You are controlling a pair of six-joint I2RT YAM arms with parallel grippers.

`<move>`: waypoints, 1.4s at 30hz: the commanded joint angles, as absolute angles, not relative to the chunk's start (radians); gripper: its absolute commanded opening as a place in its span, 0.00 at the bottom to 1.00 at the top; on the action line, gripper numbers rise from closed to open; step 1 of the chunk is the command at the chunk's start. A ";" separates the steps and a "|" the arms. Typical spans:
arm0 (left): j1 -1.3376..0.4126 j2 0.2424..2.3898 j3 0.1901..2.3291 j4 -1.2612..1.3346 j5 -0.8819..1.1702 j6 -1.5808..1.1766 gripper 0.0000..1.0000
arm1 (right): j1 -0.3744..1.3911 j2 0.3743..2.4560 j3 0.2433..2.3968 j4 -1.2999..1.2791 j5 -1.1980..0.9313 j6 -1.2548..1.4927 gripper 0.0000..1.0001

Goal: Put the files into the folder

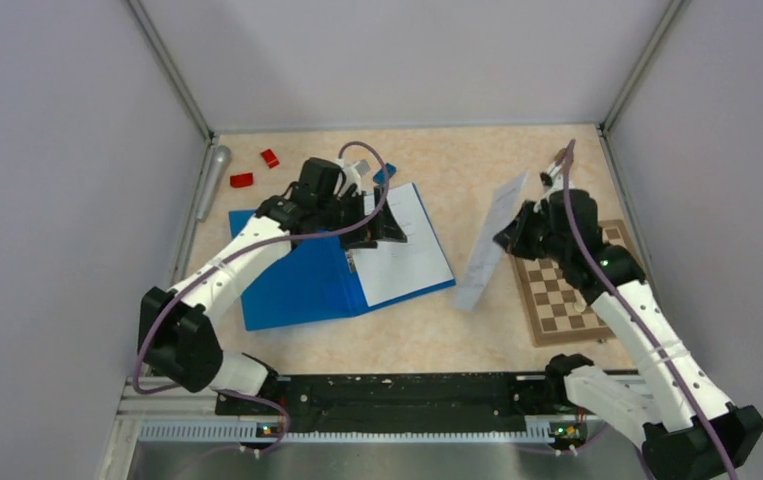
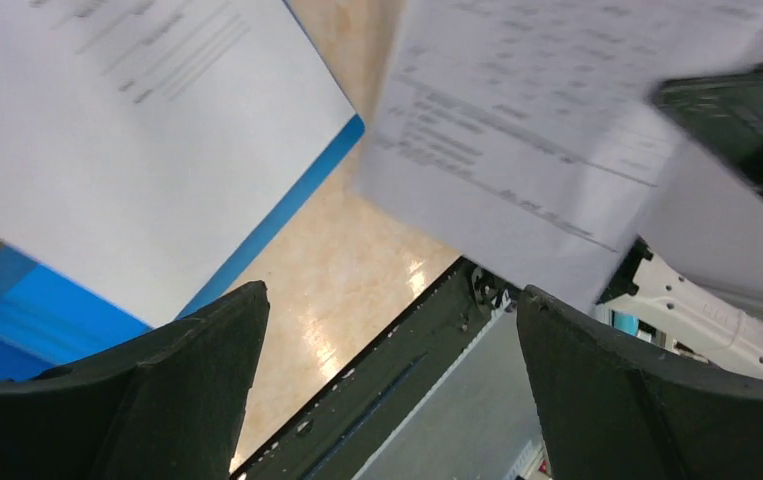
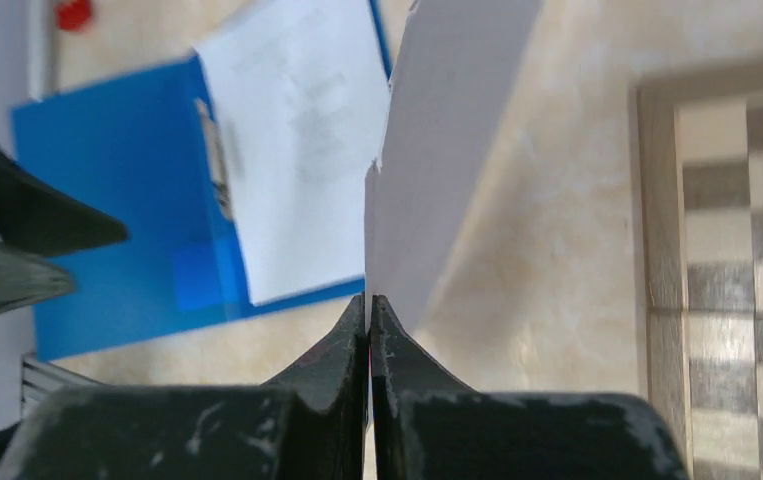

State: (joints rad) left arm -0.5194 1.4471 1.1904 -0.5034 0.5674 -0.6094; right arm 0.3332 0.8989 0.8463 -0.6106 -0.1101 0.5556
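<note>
The blue folder (image 1: 292,285) lies open on the table, left of centre. White printed sheets (image 1: 407,250) lie on its right half. My left gripper (image 1: 387,228) hovers open and empty over these sheets; its own view (image 2: 387,300) shows the jaws wide apart. My right gripper (image 1: 510,238) is shut on the edge of one more white sheet (image 1: 487,245), held up and tilted just right of the folder. The right wrist view shows the jaws (image 3: 369,300) pinching this sheet (image 3: 447,130), with the folder (image 3: 107,200) and its metal clip (image 3: 215,150) behind.
A wooden chessboard (image 1: 567,280) lies under the right arm. Two red blocks (image 1: 242,180) and a grey cylinder (image 1: 212,180) sit at the back left. A small blue block (image 1: 385,175) is behind the folder. Grey walls enclose the table.
</note>
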 commanded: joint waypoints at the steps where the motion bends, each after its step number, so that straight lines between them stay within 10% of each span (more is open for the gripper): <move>1: -0.430 1.364 1.180 -0.579 0.491 -0.580 0.99 | 0.333 0.977 1.117 -0.586 -0.103 0.501 0.00; 15: -0.232 1.067 0.877 -0.646 0.261 -0.697 0.99 | 0.507 1.583 1.529 -0.151 -0.668 0.517 0.00; 25: -0.221 0.927 0.843 -0.689 0.144 -0.722 0.99 | 0.338 1.741 1.302 0.235 -0.962 0.761 0.00; 42: -0.218 0.977 0.819 -0.672 0.149 -0.705 0.99 | 0.291 2.108 1.554 -0.390 -0.971 0.184 0.00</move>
State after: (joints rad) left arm -0.2230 0.9733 0.8173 -0.6910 0.1509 -0.7223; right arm 0.2859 2.1059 1.4830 -0.3275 -0.9672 0.2886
